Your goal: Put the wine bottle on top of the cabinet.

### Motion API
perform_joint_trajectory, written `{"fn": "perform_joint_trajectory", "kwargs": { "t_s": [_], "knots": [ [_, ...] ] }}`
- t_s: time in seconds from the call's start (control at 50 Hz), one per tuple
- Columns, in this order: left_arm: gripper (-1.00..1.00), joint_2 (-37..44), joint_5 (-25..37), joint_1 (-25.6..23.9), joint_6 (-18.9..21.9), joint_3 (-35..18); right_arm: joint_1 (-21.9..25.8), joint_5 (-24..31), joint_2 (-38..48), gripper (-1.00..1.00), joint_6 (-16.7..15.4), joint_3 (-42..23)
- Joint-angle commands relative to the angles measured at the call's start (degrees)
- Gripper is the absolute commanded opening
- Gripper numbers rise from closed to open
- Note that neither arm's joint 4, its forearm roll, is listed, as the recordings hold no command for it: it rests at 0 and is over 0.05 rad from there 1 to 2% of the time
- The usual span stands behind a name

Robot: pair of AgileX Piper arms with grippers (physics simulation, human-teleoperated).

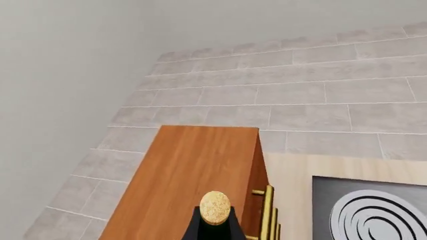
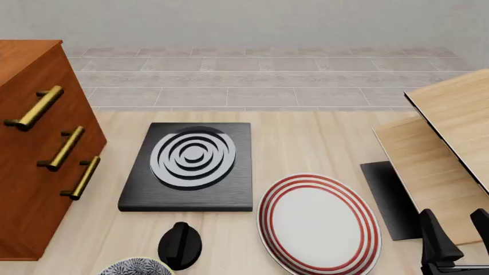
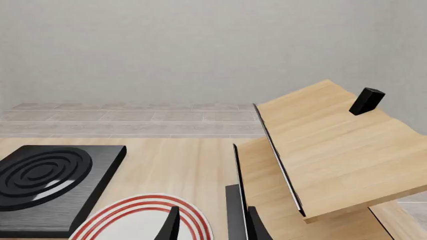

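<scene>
cork [image 1: 215, 207] of the wine bottle [image 1: 213, 227] sits low in the left wrist frame over the cabinet [image 1: 190, 175]; left grip unseen, can't tell. let go off-centre and it topples. right gripper [image 2: 456, 240] idles open at lower right.

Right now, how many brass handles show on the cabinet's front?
3, stacked on the cabinet at the front view's left: top handle, middle handle, bottom handle. None looks hidden.

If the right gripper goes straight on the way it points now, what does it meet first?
Probably the light-wood panels: the right gripper points along the table, the plate just to one side. Depth is unclear.
</scene>
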Motion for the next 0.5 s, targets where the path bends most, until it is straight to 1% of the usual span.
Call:
{"fn": "perform_joint_trajectory", "kwargs": {
  "t_s": [0.02,0.16,0.22,0.26,0.3,0.5],
  "knots": [
    [-1.00,0.84,-1.64,4.49,-0.01,0.55,0.01,0.00,0.00,1.00,0.01,0.00],
    [-1.00,1.86,-2.64,6.58,-0.26,0.25,0.00,0.01,0.00,1.00,0.00,0.00],
    [-1.00,1.60,-2.65,6.37,-0.21,1.00,0.00,0.00,0.00,1.00,-0.01,0.00],
    [-1.00,1.58,-1.96,5.83,-2.36,0.46,0.00,0.00,0.00,1.00,0.01,0.00],
    [-1.00,1.12,-2.45,5.93,-0.90,1.85,0.00,0.01,0.00,1.00,-0.01,0.00],
    [-1.00,-0.59,-3.51,4.13,-1.14,6.42,0.00,0.01,0.00,1.00,0.01,0.00]
  ]
}}
